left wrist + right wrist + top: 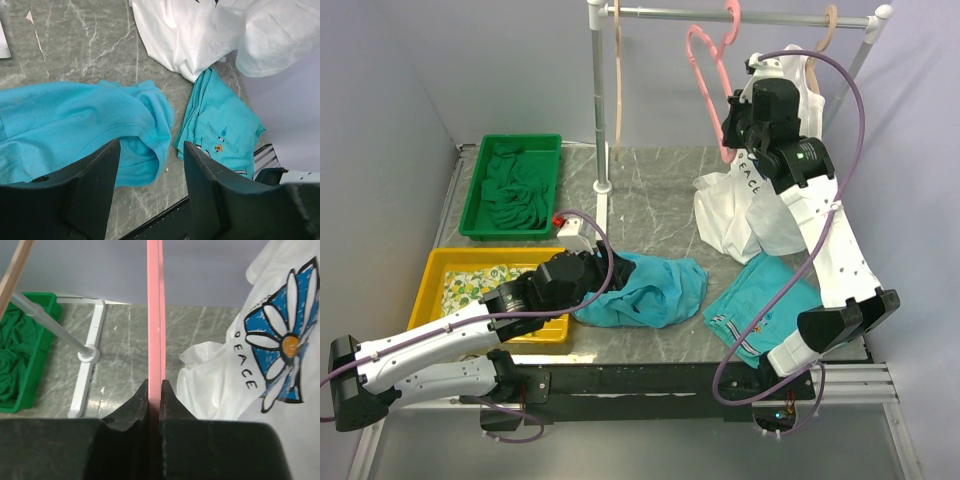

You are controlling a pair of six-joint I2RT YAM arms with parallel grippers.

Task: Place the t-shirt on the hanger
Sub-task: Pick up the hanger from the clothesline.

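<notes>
The right gripper (155, 390) is pinching the thin pink plastic hanger (155, 315) up near the white flower-print shirt (280, 350). The plain turquoise-blue cloth t-shirt (645, 290) lies crumpled by the grey marble tabletop's (660, 190) near edge, with the left gripper (151, 146) partly open over its hem and bare stone beyond.

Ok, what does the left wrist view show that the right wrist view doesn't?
Only left wrist: the t-shirt crumpled on the table, the teal garment beside it, the left gripper open. Only right wrist: the right gripper shut on the hanger, the green bin, the rack base. Both: the white t-shirt and the table.
</notes>
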